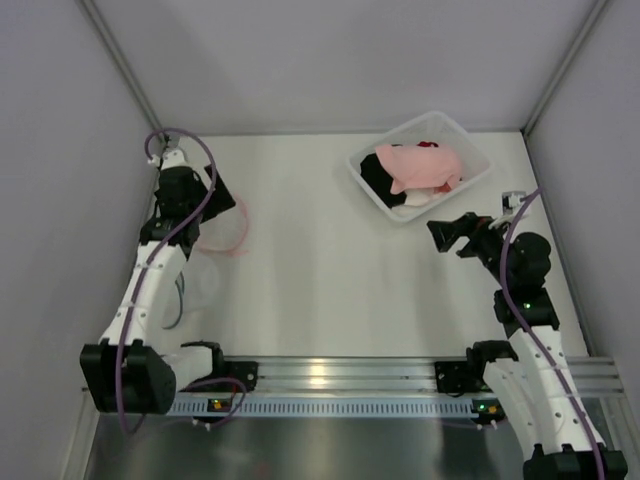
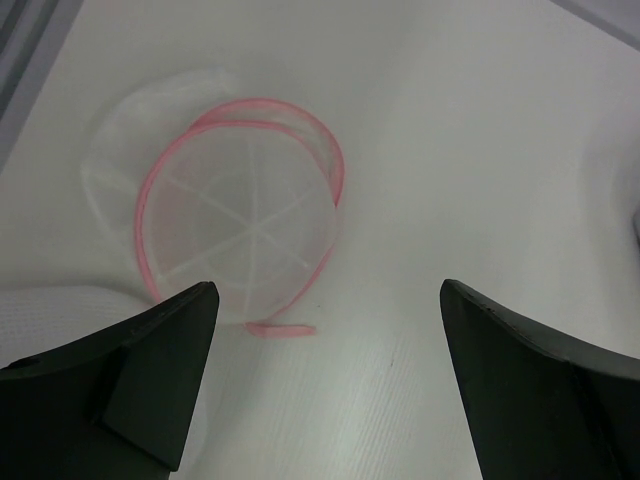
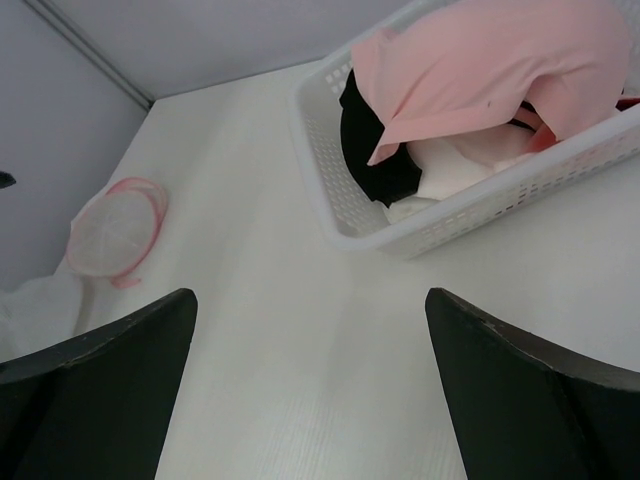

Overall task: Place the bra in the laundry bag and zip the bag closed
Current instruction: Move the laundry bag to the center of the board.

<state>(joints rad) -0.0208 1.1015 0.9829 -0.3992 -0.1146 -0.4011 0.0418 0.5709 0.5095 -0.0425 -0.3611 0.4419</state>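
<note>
A pink bra (image 1: pixel 415 168) (image 3: pixel 480 70) lies on top of black and white garments in a white perforated basket (image 1: pixel 465 138) (image 3: pixel 500 205) at the back right. The laundry bag (image 1: pixel 225 238) (image 2: pixel 240 230) (image 3: pixel 115 225), a round white mesh case with pink zip trim, lies on the table at the left with its rim partly lifted. My left gripper (image 1: pixel 222 205) (image 2: pixel 328 290) hovers open over the bag's far edge, holding nothing. Just in front of the basket, my right gripper (image 1: pixel 450 232) (image 3: pixel 310 295) is open over bare table.
A heap of white mesh fabric (image 1: pixel 200 280) (image 2: pixel 40 310) lies beside the bag, under the left arm. Grey walls close in the table on the left, back and right. A metal rail (image 1: pixel 330 375) runs along the near edge.
</note>
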